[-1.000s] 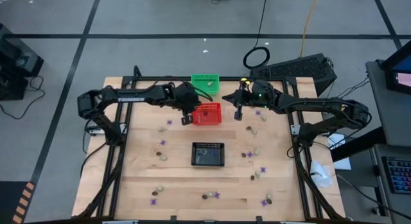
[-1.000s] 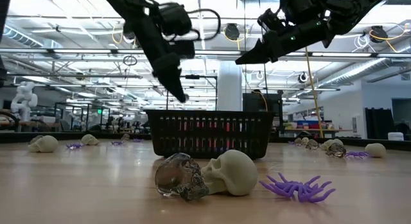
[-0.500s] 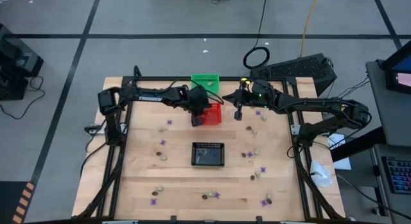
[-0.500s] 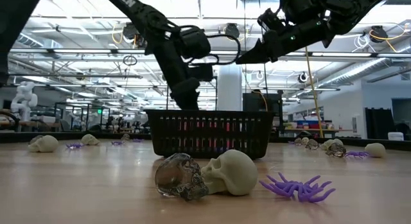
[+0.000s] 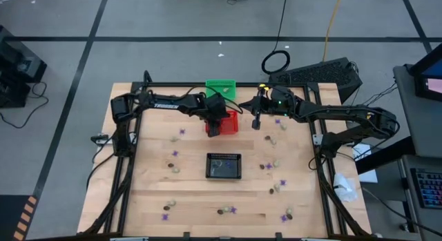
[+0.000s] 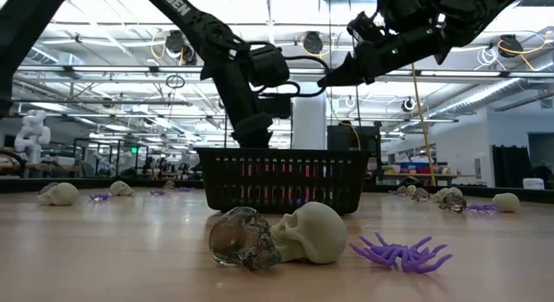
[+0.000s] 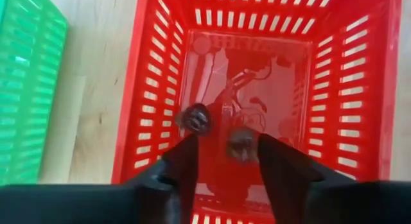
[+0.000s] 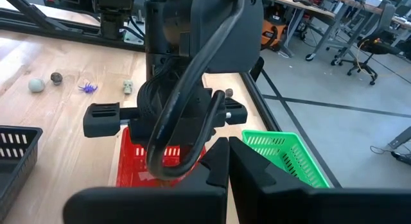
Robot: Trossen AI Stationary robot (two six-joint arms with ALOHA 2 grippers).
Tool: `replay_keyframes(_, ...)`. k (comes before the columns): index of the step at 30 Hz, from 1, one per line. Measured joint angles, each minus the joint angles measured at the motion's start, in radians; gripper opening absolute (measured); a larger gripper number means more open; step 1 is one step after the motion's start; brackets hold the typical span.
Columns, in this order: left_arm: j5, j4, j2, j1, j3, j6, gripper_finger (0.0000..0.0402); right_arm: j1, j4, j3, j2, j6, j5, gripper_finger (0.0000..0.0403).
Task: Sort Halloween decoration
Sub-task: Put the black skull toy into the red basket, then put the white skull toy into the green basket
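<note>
Red mesh basket, at twelve o'clock from the black basket: two dark brown skull trinkets lie on its floor below the parted fingers of the left gripper, so a drop is judged just made and a lift-out toward another trinket on the table is called for next. The right gripper is held closed and empty at half past one of the red basket. Other basket contents are blurred; scattered purple and cream pieces are too small to be told apart.

Red mesh basket, green basket — black basket, purple trinkets, cream skull
</note>
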Motion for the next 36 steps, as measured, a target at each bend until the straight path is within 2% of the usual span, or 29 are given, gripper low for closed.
replay_keyframes(3, -0.020, -0.041, 0.000, -0.006, 0.023, 0.000, 0.0180, 0.000, 0.000, 0.000, 0.000, 0.000, 0.000, 0.0000)
replay_keyframes(7, -0.052, -0.114, -0.037, -0.033, 0.059, 0.027, 0.0166, 0.000, -0.001, 0.000, 0.000, -0.001, 0.000, 0.0000)
replay_keyframes(12, -0.056, -0.179, -0.133, -0.088, 0.047, 0.045, 0.0096, 0.000, -0.024, 0.000, 0.000, -0.001, -0.003, 0.0000)
replay_keyframes(16, -0.057, -0.178, -0.244, -0.137, -0.048, 0.018, 0.0020, -0.007, -0.007, -0.032, 0.000, 0.005, -0.004, 0.0000)
replay_keyframes(18, -0.057, -0.179, -0.312, -0.167, -0.115, -0.012, 0.0007, -0.012, 0.028, -0.073, 0.003, 0.042, -0.004, 0.0000)
replay_keyframes(24, -0.058, -0.291, -0.558, -0.312, -0.307, -0.197, 0.0001, 0.004, 0.125, -0.205, 0.007, 0.141, -0.006, 0.0000)
replay_keyframes(28, -0.058, -0.379, -0.686, -0.454, -0.378, -0.356, 0.0000, 0.037, 0.141, -0.261, 0.007, 0.175, 0.000, 0.0000)
replay_keyframes(33, -0.048, -0.482, -0.735, -0.628, -0.405, -0.601, 0.0000, 0.068, 0.152, -0.264, 0.007, 0.191, 0.056, 0.0000)
replay_keyframes(36, -0.005, -0.479, -0.728, -0.738, -0.418, -0.715, 0.0000, 0.083, 0.172, -0.264, 0.007, 0.192, 0.077, 0.0000)
